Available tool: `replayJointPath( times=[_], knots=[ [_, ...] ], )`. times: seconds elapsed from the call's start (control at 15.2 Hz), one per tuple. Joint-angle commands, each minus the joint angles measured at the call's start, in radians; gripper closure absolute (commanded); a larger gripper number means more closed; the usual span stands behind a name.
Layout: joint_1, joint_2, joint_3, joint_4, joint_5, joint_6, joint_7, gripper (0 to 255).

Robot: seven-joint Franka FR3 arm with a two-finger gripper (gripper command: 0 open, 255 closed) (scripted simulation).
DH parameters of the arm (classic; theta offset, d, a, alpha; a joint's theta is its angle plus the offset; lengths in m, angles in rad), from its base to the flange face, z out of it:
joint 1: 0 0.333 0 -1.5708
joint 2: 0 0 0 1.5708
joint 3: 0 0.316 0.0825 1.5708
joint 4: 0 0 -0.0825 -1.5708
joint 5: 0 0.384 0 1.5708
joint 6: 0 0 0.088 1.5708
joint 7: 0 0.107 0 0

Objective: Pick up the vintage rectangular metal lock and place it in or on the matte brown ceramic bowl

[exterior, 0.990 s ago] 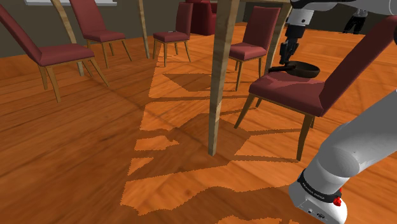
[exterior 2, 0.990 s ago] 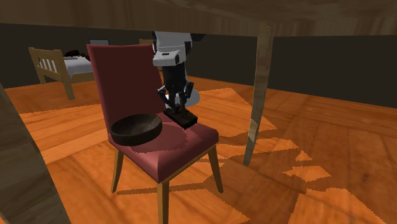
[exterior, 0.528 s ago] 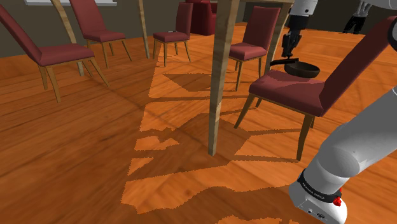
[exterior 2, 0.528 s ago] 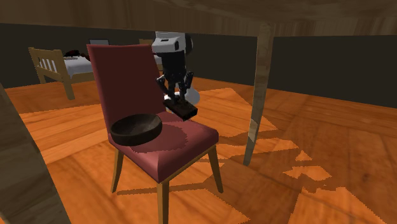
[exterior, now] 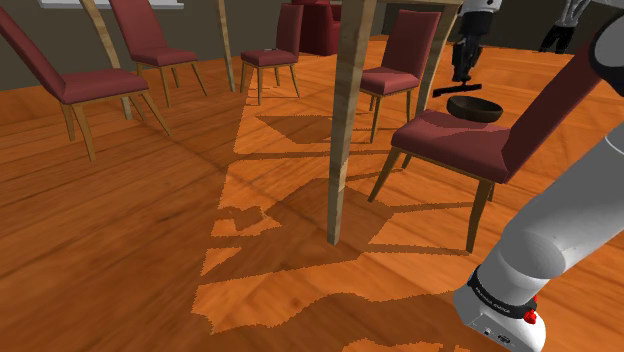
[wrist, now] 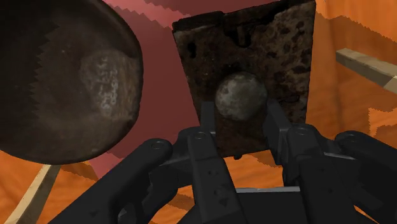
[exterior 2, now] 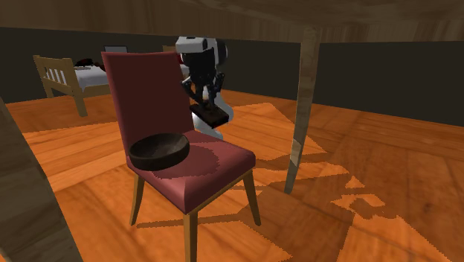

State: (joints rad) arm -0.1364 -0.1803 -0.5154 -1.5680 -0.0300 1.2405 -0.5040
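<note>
Shoulder view: the gripper [exterior: 462,80] is seen far right, above the red chair [exterior: 450,140], w/ the lock [exterior: 447,92] carried under it as a thin dark plate. Vs. 1 sec. ago, when the plate lay at seat level beside the bowl [exterior: 475,108], it has been raised clear of the cushion; the bowl has not been shifted. The wooden table leg [exterior: 345,120] is kept well to the left of the arm.

Second ext. view: the lock [exterior 2: 210,114] is held in the air above the far edge of the seat [exterior 2: 219,165], no longer touching it, and higher than half a sec. ago. The gripper [exterior 2: 204,98] is pointed down over it. The dark bowl [exterior 2: 159,151] is found on the seat's near-left part, well apart from the lock and lower.

Wrist view: the fingers [wrist: 207,127] are clenched on the lock [wrist: 254,57], a rusty rectangular plate, clasped either side of its round knob [wrist: 236,95]. The bowl [wrist: 57,83] is seen beside the plate, open side up, w/ red cushion between them.

Judgement: the pick is taken as done and the grasp as secure so far. What is left is a sideways carry until the plate is centred over the bowl, then a lowering and release. A risk is judged in the plate pivoting about the knob during the move.
</note>
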Motion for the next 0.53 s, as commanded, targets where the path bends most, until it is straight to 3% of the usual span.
replayJointPath(
  times=[0.0,0.46],
  knots=[
    [-0.005,0.003,-0.013,0.028,0.001,0.094,-0.030,255],
    [-0.095,0.162,-0.164,0.222,0.066,0.026,-0.264,255]
  ],
)
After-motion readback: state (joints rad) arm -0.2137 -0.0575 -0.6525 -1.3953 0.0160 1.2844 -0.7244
